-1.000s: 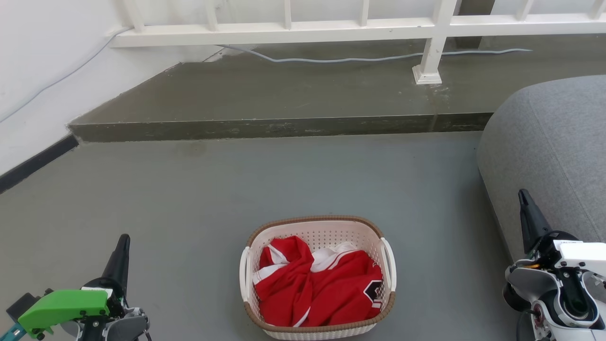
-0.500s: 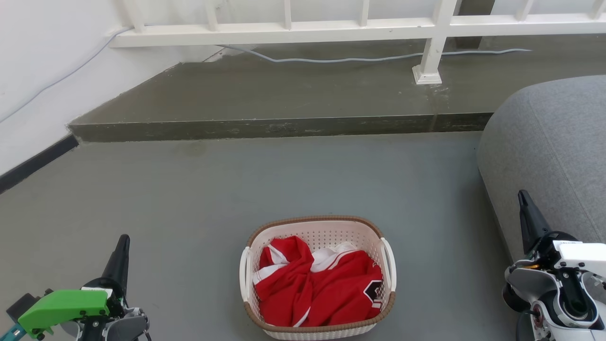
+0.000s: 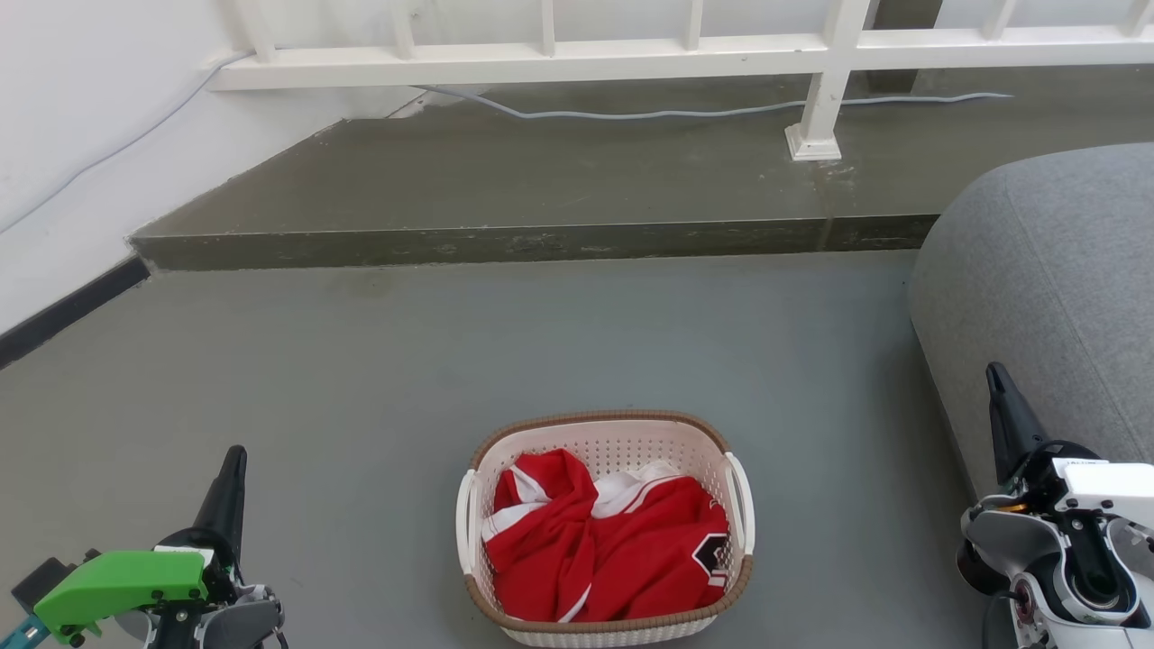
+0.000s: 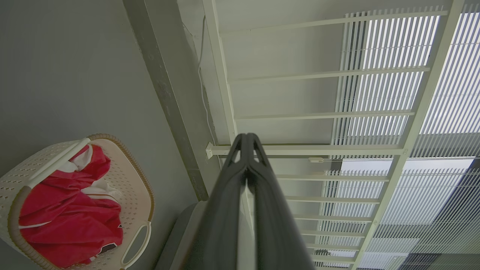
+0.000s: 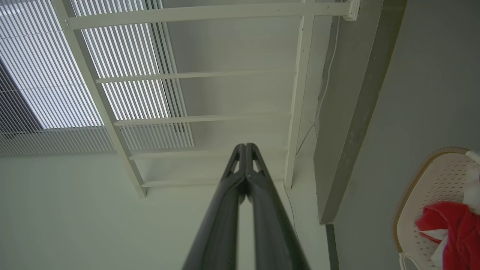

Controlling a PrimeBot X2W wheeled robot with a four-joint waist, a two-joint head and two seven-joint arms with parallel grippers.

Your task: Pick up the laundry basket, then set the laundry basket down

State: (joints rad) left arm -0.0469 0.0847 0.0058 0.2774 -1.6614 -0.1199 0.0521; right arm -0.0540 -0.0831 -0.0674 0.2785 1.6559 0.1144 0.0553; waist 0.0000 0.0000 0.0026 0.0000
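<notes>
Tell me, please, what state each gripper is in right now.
Left gripper: closed, holding nothing.
Right gripper: closed, holding nothing.

Perforated plastic laundry basket (image 3: 606, 448); matt grey floor (image 3: 379, 379).

A smooth grey floor (image 3: 361, 379) carries the laundry basket (image 3: 599, 417), which stands upright near its front edge, well apart from everything else. A grey upholstered seat (image 3: 1046, 288) rests on the floor at the right. Along the back rises a darker concrete step (image 3: 541, 180), on which a grey cable (image 3: 631, 114) lies and a white railing post (image 3: 816, 117) stands.
</notes>
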